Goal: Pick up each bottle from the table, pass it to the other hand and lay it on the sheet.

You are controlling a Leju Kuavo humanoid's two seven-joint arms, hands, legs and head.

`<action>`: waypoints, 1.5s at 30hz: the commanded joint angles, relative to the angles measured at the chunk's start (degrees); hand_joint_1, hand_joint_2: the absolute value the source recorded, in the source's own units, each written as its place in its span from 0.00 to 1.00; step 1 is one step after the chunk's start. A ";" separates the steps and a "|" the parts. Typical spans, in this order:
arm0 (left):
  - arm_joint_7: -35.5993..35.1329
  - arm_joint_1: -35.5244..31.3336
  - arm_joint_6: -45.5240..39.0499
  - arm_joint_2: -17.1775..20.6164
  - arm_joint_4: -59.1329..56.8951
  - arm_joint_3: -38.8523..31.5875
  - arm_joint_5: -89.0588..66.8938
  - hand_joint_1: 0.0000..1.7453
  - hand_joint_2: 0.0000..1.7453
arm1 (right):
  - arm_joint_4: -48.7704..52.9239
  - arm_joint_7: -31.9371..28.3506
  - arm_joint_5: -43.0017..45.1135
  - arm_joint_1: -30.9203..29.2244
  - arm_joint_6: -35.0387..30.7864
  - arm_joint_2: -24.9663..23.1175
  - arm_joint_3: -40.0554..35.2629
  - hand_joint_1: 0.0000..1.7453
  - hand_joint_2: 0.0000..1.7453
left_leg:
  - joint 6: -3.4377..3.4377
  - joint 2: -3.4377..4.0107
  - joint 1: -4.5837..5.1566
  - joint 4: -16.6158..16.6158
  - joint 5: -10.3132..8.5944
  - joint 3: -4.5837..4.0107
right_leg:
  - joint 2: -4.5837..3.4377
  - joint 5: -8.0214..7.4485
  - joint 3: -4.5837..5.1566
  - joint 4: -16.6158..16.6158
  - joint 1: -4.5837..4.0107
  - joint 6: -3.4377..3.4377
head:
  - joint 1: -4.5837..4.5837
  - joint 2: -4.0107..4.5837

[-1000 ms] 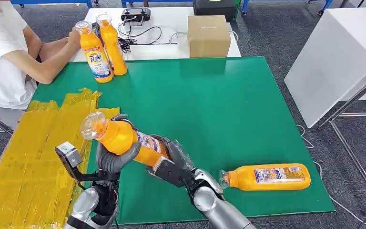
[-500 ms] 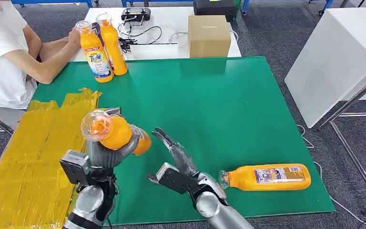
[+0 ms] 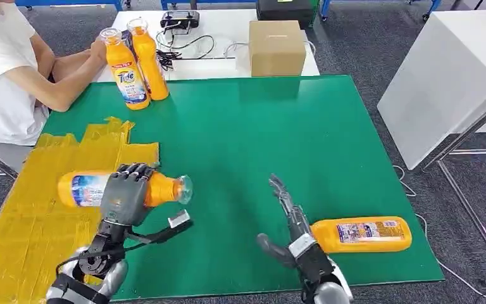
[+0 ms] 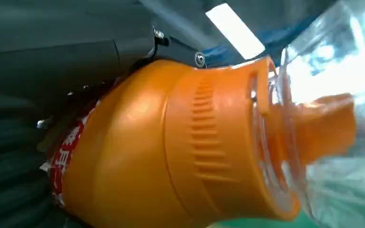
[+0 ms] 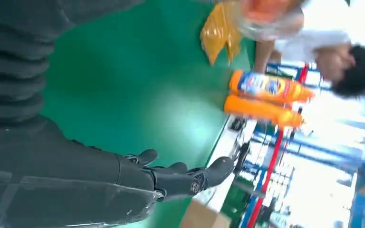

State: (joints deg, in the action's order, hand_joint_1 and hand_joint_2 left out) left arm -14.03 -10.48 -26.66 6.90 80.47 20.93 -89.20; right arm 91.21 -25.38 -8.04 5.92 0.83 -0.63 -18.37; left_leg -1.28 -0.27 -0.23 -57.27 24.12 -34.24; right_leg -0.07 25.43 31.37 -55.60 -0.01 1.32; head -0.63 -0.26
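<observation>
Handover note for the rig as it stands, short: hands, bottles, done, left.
Left hand: grips an orange bottle held on its side over the yellow sheet, cap end pointing toward the green mat. Not released yet.
Right hand: empty, fingers apart, above the mat next to the lying bottle.
Two upright bottles stand at the far corner by a person's hand.
Done: this bottle has reached the left hand.
Left: lay it on the sheet, then handle the lying bottle and the upright pair.

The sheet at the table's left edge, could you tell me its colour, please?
Yellow; the sheet shows best in the head view.
</observation>
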 commanded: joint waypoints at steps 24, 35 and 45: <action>16.47 -16.78 2.24 -3.12 -41.11 -12.50 18.18 0.00 1.00 | 1.67 0.88 -2.39 -1.44 0.32 -1.46 6.08 0.00 1.00 | 0.17 -0.15 -0.06 0.07 -0.13 0.22 | 0.13 -0.01 -0.27 0.03 -0.09 0.01 | 0.02 0.00; 28.27 -9.89 5.29 -6.28 -27.09 -14.96 40.35 0.00 1.00 | 2.62 0.84 -2.10 -0.08 -0.01 -0.92 5.67 0.00 1.00 | 0.23 -0.16 -0.03 0.02 -0.07 0.19 | 0.10 0.06 -0.32 0.01 -0.01 0.03 | 0.00 0.00; 43.45 -1.72 -0.72 -10.26 -8.74 -16.86 59.07 0.00 0.00 | 4.08 -0.29 -2.98 1.00 -2.76 -0.12 5.89 0.00 1.00 | 0.23 -0.12 -0.04 0.02 -0.05 0.10 | 0.05 0.05 -0.22 0.01 -0.04 0.03 | 0.00 0.00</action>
State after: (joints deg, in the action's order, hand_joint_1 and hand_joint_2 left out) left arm 17.67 -19.11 -22.16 1.59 54.60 7.10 -44.40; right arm 95.54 -24.81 -10.27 6.69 0.63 -2.16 -12.41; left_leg -1.07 -0.43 -0.26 -57.28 23.97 -34.27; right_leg -0.01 25.42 31.31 -55.68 -0.02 1.32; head -0.63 -0.26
